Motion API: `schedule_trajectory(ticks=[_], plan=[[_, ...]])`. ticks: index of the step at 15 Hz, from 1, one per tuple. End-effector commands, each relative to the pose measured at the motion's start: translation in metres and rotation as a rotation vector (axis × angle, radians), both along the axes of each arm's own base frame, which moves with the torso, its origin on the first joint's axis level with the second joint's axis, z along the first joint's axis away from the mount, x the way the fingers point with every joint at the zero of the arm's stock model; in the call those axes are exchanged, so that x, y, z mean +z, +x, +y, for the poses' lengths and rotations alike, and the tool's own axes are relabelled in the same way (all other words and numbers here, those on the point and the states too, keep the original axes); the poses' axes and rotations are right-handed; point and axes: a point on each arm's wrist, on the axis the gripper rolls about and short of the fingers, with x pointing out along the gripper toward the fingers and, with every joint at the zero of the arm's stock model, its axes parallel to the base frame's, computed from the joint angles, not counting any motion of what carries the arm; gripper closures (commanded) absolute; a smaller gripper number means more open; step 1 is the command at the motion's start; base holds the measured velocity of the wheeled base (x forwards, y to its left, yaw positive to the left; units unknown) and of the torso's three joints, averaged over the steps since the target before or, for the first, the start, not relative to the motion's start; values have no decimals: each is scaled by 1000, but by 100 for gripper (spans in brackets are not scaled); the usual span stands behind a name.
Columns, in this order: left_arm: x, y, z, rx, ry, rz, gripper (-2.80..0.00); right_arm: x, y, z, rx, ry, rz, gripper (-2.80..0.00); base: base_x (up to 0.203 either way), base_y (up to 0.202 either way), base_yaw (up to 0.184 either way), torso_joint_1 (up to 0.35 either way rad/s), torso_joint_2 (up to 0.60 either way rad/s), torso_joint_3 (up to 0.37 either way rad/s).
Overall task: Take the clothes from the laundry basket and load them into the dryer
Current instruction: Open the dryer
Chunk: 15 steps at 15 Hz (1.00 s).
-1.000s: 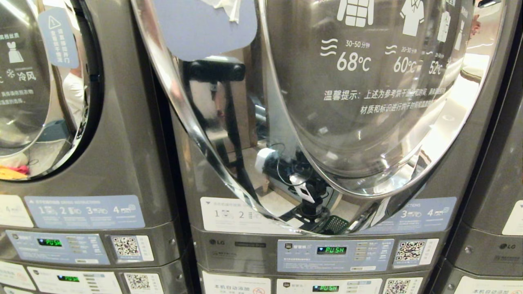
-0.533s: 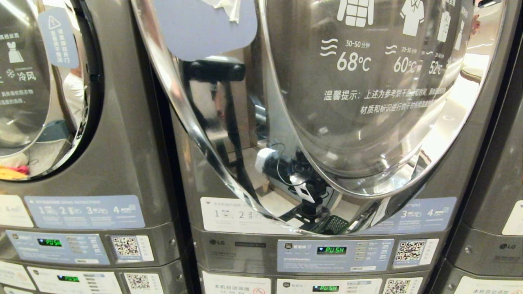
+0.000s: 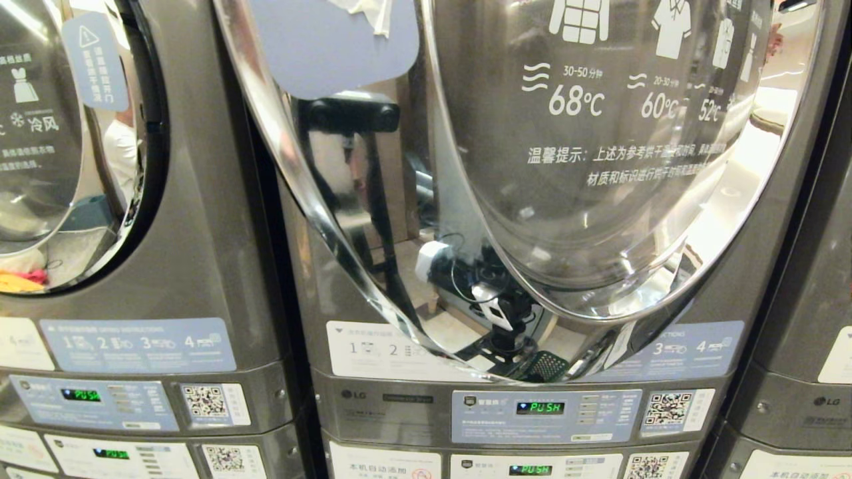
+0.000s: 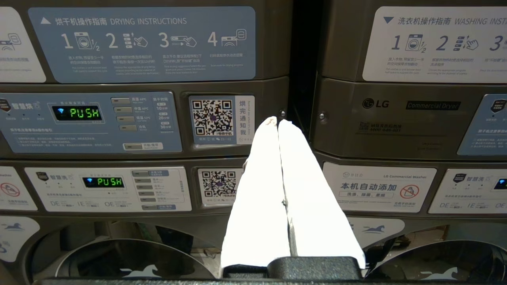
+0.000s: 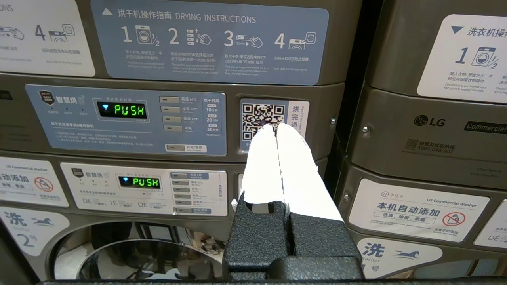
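Nothing has moved since the earlier head frames: the reflections in the door glass sit just as they did. Nearest, the left gripper (image 4: 278,122) has its white fingers pressed together on nothing, aimed at the seam between two stacked machines. The right gripper (image 5: 276,128) is likewise closed and empty, its tips in front of the QR code sticker (image 5: 262,120) on a dryer control panel (image 5: 126,118) reading PUSH. Beyond, the dryer door (image 3: 599,166) fills the head view, partly open, its chrome rim (image 3: 279,153) mirroring the robot. No laundry basket shows in any view, only some yellow and red clothes at the left edge of the head view. The sensible first step is probably opening that door fully, so it cannot swing back; then find the basket before reaching.
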Motion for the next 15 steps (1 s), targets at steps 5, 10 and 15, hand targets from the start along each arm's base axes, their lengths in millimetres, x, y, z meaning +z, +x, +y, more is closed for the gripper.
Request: schedule_trajectory(ticks=[5, 10, 15], plan=[[0, 0, 0, 1, -5, 0, 0, 0, 0, 0, 2, -3, -2, 0, 0, 0, 0, 0, 0, 0], [0, 0, 0, 1, -5, -1, 0, 0, 0, 0, 3, -6, -2, 0, 0, 0, 0, 0, 0, 0], [0, 0, 0, 1, -5, -2, 0, 0, 0, 0, 3, -1, -2, 0, -88, 0, 2, 5, 5, 2]])
